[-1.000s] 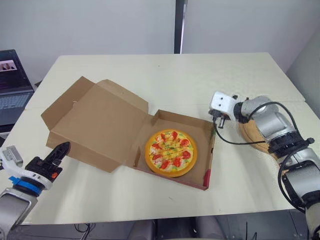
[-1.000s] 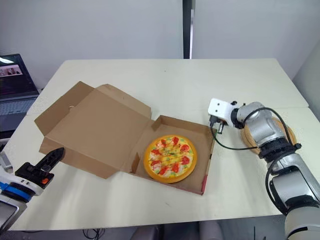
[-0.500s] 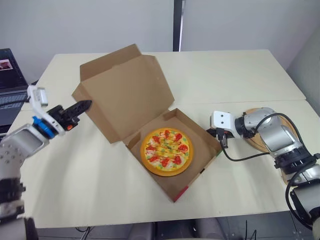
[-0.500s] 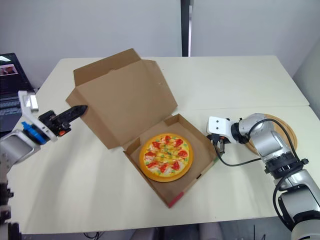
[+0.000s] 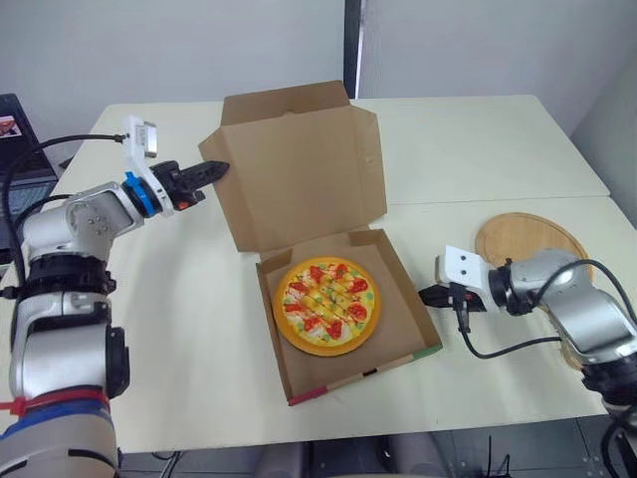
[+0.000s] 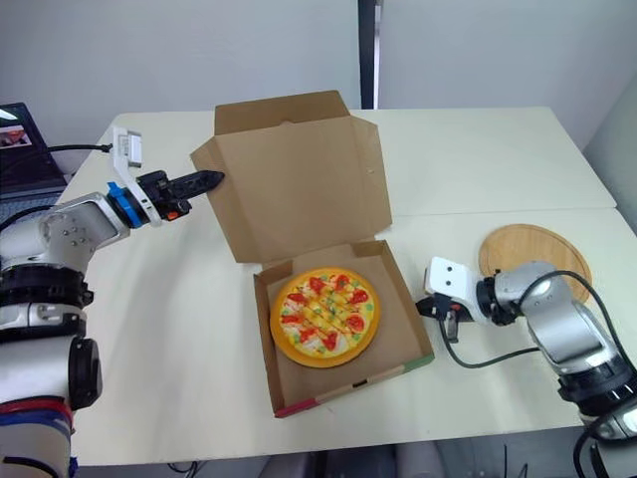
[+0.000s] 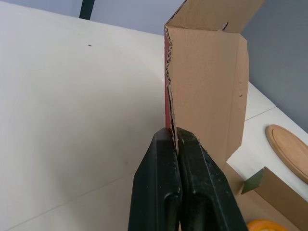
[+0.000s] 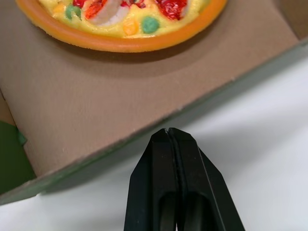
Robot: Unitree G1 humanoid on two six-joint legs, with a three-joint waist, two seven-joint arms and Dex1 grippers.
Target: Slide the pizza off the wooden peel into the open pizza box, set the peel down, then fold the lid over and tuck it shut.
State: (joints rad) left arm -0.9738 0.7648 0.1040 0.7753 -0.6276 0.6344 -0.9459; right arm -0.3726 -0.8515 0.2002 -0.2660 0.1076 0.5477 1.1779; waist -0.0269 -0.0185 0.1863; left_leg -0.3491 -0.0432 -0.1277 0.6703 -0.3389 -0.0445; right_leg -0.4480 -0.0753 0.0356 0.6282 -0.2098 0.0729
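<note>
I am watching the pizza (image 5: 325, 307) sitting flat inside the base of the pizza box (image 5: 396, 299), which is resting near the middle of the table (image 5: 189, 329), turned a little askew to the table edge. The lid (image 5: 299, 169) is standing up from the far side of the base, close to upright, with its brown inner face turned toward me and its top flap bending back. The left gripper (image 5: 211, 169) is reaching in from the left and pinching the lid's left edge; through the left wrist camera I am seeing the two black fingers (image 7: 159, 159) pressed together with the raw corrugated edge caught between them. The right gripper (image 5: 428, 295) is hanging low over the table just beside the box's right wall, and in the right wrist camera its fingers (image 8: 156, 159) are lying tight against each other with nothing between them; I cannot tell whether the tip is touching the cardboard. The wooden peel (image 5: 523, 239) is lying flat on the table to the right of the box, well apart from it and beyond the right arm, with nothing resting on it. A laptop (image 5: 12, 129) is sitting open off the far left corner.
</note>
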